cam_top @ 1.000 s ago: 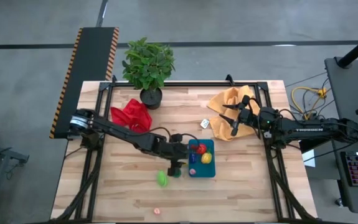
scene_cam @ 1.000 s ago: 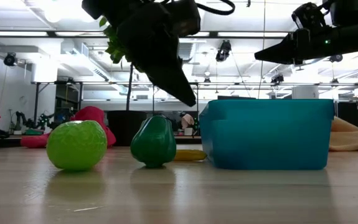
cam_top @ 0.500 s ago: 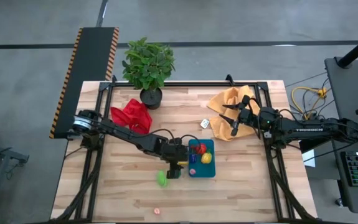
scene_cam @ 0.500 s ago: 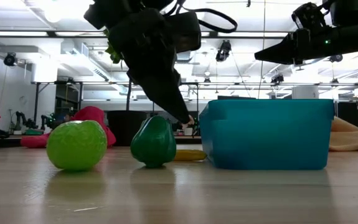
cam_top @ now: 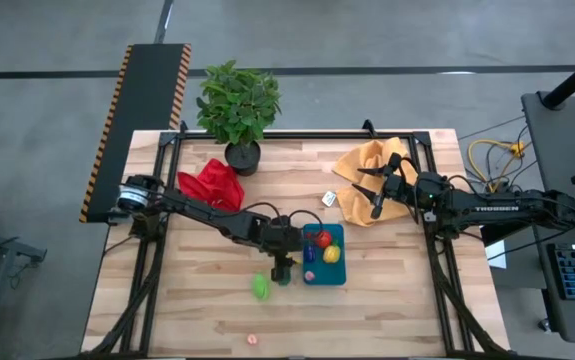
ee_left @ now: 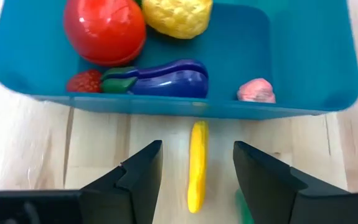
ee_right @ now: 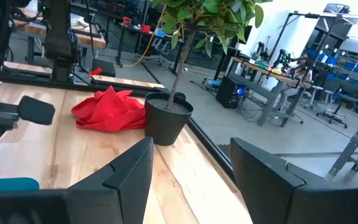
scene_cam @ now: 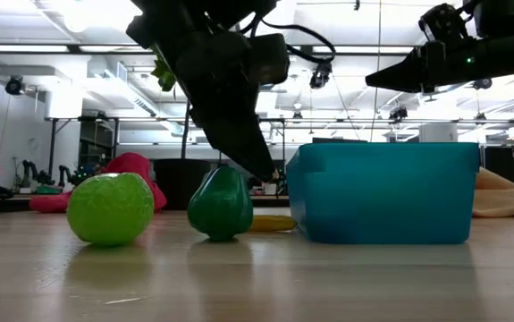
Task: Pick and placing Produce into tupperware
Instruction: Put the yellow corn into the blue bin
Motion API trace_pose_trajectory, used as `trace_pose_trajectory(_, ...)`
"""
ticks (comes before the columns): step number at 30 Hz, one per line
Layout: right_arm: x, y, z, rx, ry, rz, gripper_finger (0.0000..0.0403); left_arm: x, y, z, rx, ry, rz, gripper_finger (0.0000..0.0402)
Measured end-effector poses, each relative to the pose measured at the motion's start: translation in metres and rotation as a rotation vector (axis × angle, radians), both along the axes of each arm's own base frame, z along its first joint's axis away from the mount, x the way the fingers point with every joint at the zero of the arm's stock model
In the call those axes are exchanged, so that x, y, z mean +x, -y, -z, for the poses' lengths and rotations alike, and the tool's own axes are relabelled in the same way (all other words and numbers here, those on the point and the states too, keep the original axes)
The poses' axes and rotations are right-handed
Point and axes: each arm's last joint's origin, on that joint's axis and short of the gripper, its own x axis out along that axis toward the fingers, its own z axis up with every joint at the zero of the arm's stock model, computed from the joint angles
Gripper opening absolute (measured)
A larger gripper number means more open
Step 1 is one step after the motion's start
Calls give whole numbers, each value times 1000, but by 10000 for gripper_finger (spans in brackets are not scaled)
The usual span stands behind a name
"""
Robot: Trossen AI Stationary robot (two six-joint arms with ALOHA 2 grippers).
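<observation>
Table (cam_top: 207,300): light wooden slats, carrying everything I work on.
Tupperware (cam_top: 335,275): flat on table, near centre.
Banana (ee_left: 197,165): on wood, just beside tupperware wall.
Green fruits (cam_top: 260,287): on wood, near tupperware.
Red cloth (cam_top: 211,184): beside plant pot (cam_top: 243,157).
Yellow cloth (cam_top: 367,165): far right corner.

My dark fingers (ee_left: 138,177) frame a yellow banana (ee_left: 197,165) on the pale wood table (ee_left: 29,155). The tupperware (ee_left: 303,56) is teal-blue and holds a red tomato (ee_left: 104,28), a bumpy yellow piece (ee_left: 175,15), a purple eggplant (ee_left: 166,78) with a green cap, and a pink piece (ee_left: 256,91). A red cloth (cam_top: 210,184) and a mustard-yellow cloth (cam_top: 357,165) lie beyond.
</observation>
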Motion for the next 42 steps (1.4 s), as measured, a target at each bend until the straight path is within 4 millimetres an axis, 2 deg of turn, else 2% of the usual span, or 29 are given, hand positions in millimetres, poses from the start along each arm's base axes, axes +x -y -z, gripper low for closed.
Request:
trace_pose_trajectory(7, 0, 0, 0, 0, 0, 0, 206, 8, 2, 18, 4, -18, 3, 182)
trace_pose_trajectory(9, 0, 0, 0, -1, 2, -1, 206, 5, 1, 23, 3, -60, 8, 182)
trace_pose_trajectory(11, 0, 0, 0, 1, -4, 2, 206, 9, 2, 23, -7, -26, 10, 182)
trace_pose_trajectory(21, 0, 1, 0, 0, -1, 3, 206, 8, 2, 24, -10, -38, 17, 182)
trace_pose_trajectory(29, 0, 1, 0, 0, -2, 3, 206, 10, 3, 43, 5, -95, 22, 182)
trace_pose_trajectory(36, 0, 1, 0, 0, -2, 3, 206, 11, 3, 46, 7, -106, 22, 181)
trace_pose_trajectory(39, 0, 1, 0, 0, -2, 4, 206, 11, 3, 46, 7, -108, 23, 166)
trace_pose_trajectory(42, 0, 1, 0, -1, -3, 3, 206, 11, 3, 46, 25, -112, 45, 131)
